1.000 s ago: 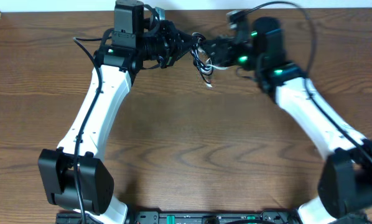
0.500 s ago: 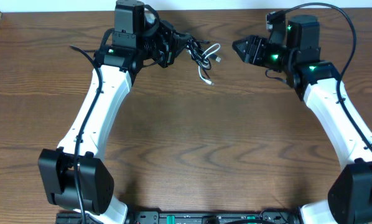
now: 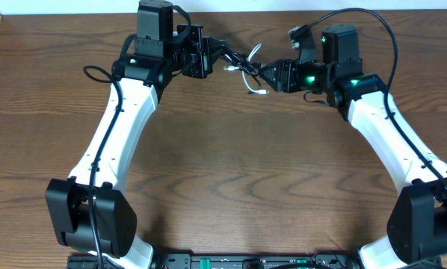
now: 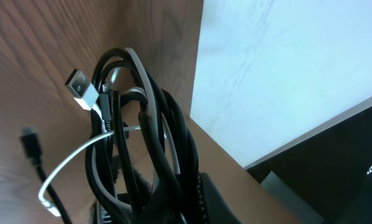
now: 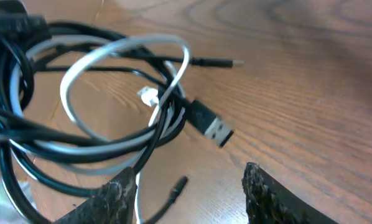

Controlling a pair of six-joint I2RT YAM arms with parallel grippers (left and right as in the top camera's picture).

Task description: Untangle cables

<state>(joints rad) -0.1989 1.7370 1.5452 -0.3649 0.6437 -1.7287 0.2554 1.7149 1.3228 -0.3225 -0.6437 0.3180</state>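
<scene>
A black cable [image 4: 167,124] and a white cable [image 4: 68,165] hang tangled in loops. My left gripper [image 4: 167,211] is shut on the bundle at the bottom of the left wrist view. From overhead, the cables [image 3: 242,66] stretch between both arms at the far middle of the table, with my left gripper [image 3: 217,54] on their left. My right gripper [image 3: 267,75] is at their right end. In the right wrist view it [image 5: 189,171] stands open, one finger [image 5: 120,196] touching the loops. A thin black plug end [image 5: 176,185] lies between the fingers. The black USB plug [image 5: 208,124] and white loop [image 5: 71,81] lie ahead.
The brown wooden table [image 3: 223,164] stretches toward the front. A white wall [image 4: 285,74] runs along its far edge, just behind the cables. A thick black wire [image 3: 96,73] loops out beside the left arm.
The right gripper pulled away to the right, then came back left up to the cables. The left gripper kept its hold, and the bundle now hangs a little higher and more stretched.
</scene>
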